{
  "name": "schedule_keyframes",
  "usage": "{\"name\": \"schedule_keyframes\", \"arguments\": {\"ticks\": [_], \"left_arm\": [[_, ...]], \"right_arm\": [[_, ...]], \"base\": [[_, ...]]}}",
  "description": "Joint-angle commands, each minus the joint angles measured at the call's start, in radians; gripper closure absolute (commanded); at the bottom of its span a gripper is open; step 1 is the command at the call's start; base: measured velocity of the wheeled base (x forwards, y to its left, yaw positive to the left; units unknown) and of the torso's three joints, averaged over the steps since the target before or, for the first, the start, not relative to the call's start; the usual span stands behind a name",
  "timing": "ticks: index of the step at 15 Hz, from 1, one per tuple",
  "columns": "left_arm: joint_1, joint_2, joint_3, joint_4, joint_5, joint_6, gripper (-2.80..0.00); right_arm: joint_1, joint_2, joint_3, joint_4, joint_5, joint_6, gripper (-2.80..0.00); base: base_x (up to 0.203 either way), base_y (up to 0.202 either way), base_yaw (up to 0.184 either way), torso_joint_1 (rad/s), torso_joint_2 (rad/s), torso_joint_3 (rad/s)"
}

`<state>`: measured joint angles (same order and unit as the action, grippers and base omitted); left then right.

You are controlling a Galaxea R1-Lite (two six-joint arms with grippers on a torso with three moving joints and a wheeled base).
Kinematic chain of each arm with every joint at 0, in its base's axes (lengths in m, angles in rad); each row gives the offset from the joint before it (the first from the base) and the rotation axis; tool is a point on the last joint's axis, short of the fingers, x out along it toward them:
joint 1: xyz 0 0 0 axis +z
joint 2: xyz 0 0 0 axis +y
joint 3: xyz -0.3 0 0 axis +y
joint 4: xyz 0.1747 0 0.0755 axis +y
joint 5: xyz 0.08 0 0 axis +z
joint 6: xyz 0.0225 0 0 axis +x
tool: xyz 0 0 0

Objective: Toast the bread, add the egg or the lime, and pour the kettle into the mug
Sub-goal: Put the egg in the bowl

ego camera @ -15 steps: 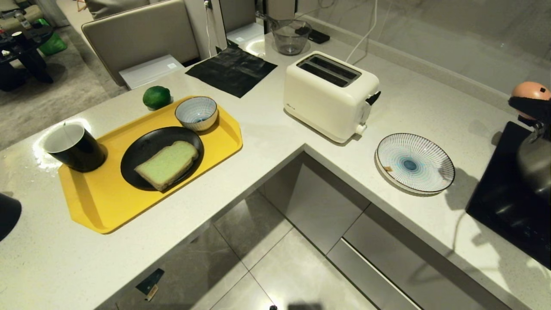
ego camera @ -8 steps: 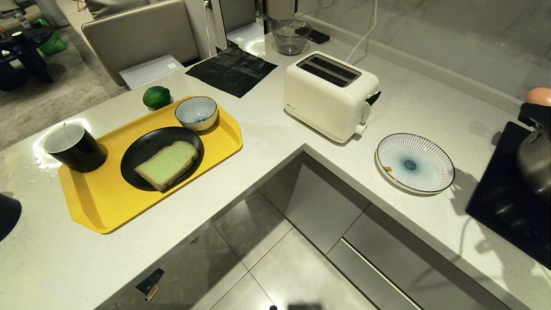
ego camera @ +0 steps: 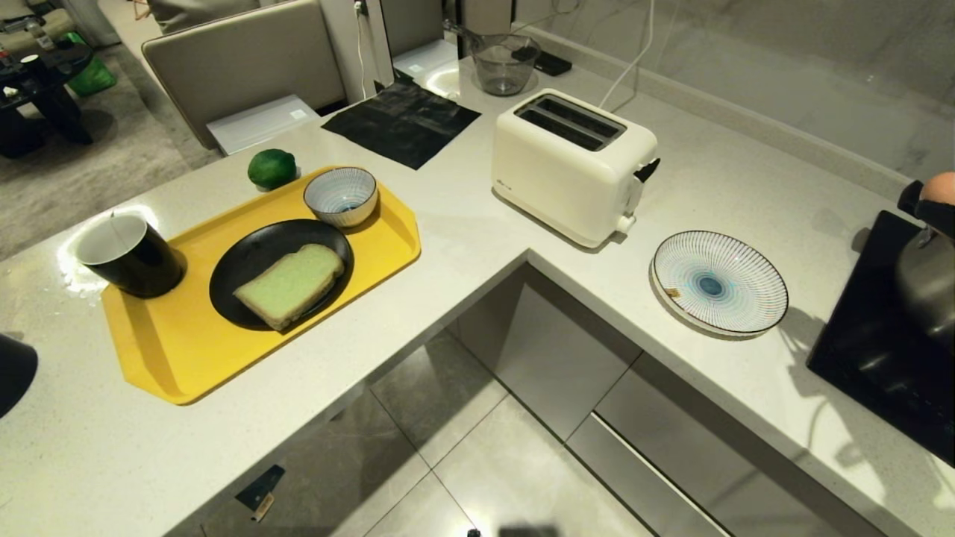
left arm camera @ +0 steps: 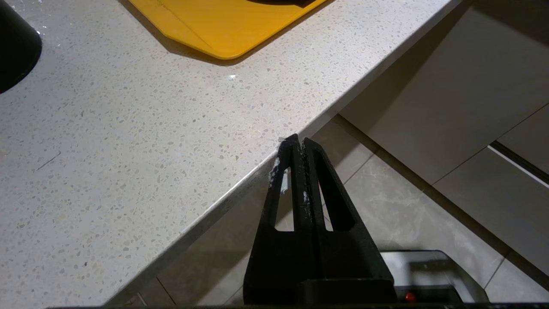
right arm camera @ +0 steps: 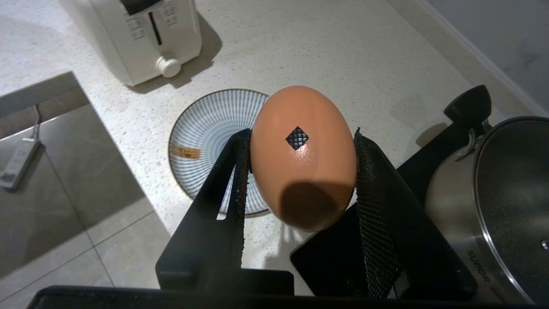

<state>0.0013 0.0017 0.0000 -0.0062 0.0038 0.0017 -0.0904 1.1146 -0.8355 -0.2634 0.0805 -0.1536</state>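
Right gripper [right arm camera: 300, 171] clenched sideways on smooth salmon-pink egg [right arm camera: 303, 156], held above counter's right edge near blue-striped plate [right arm camera: 206, 141], likely for transfer. Left gripper [left arm camera: 299, 143] clamped empty, parked off counter's front edge.

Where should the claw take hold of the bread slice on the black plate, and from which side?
Grip the bread across its two long crust edges, coming straight down from above. It lies flat on the black plate, so only the thin sides offer opposing faces. The plate's shallow rim probably rules out a level approach.
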Motion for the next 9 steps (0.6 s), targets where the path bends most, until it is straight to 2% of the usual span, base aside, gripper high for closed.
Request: {"name": "schedule_keyframes", "arguments": {"ticks": [1,9], "left_arm": [[0.000,0.000,0.000,0.000,0.001,0.000,0.00],[0.000,0.000,0.000,0.000,0.001,0.000,0.00]], "right_arm": [[0.000,-0.041,0.026,0.000,0.016,-0.004,0.00],[0.000,-0.030,0.039,0.000,0.012,0.003,0.00]], "base": [[0.000,0.000,0.000,0.000,0.00,0.000],[0.000,0.000,0.000,0.000,0.00,0.000]]}}
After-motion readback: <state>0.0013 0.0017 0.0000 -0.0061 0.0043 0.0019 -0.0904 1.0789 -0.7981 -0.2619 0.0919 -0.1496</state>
